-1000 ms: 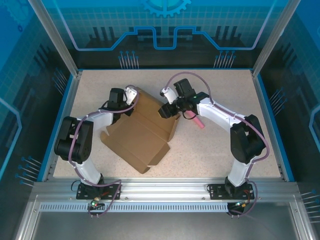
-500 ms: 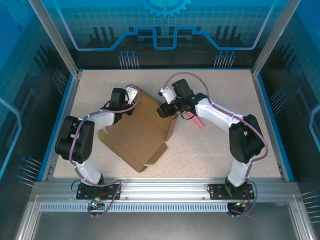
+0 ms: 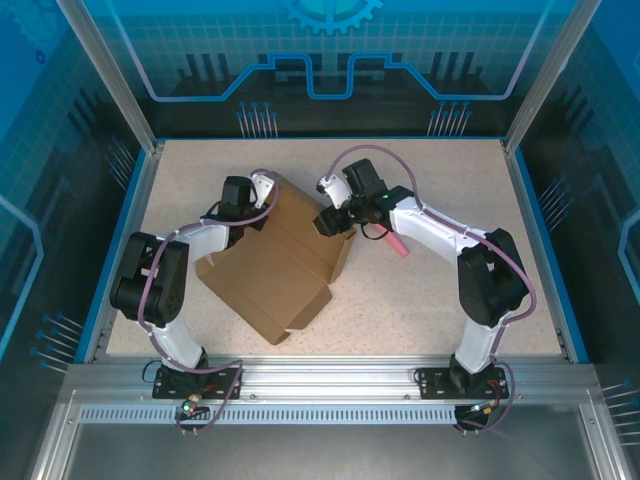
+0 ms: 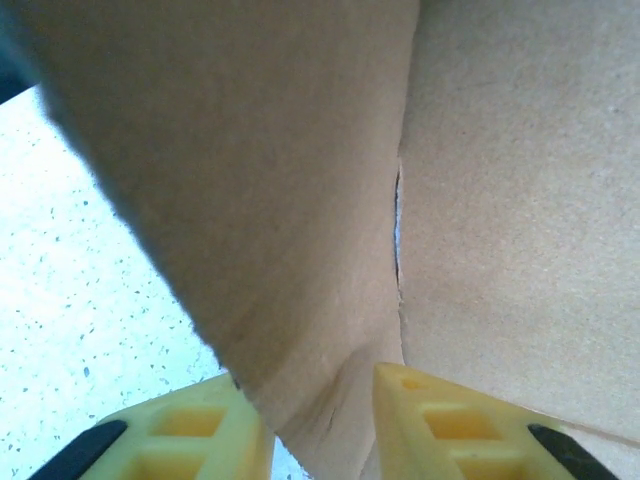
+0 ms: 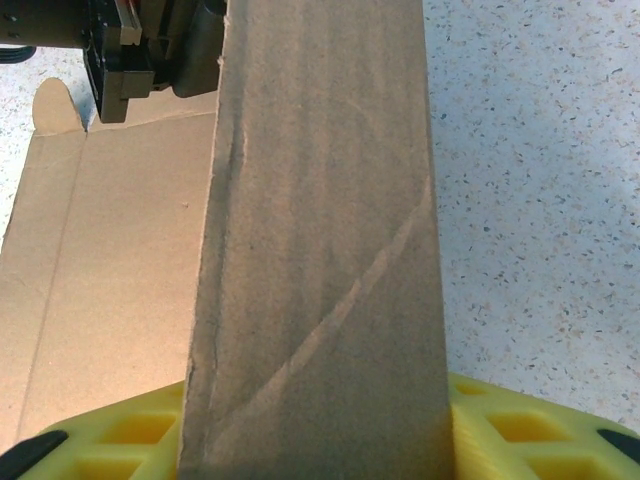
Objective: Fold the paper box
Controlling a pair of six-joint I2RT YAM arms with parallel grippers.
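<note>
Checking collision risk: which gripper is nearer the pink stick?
The right gripper; the pink stick lies beside its arm, while the left gripper sits across the paper box.

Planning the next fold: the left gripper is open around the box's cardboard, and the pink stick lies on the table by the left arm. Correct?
Not quite. The pink stick lies by the right arm, to the right of the paper box, as the top external view shows. The left gripper is open around the cardboard.

**Matt Cardboard, Speckled Top**

Saw matt brown cardboard in the paper box, fibrous, faintly ribbed, scored by one crease. Noted moulded yellow plastic fingers, a matt speckled stone-look table, and a silver ribbed metal rail at 6 o'clock.
</note>
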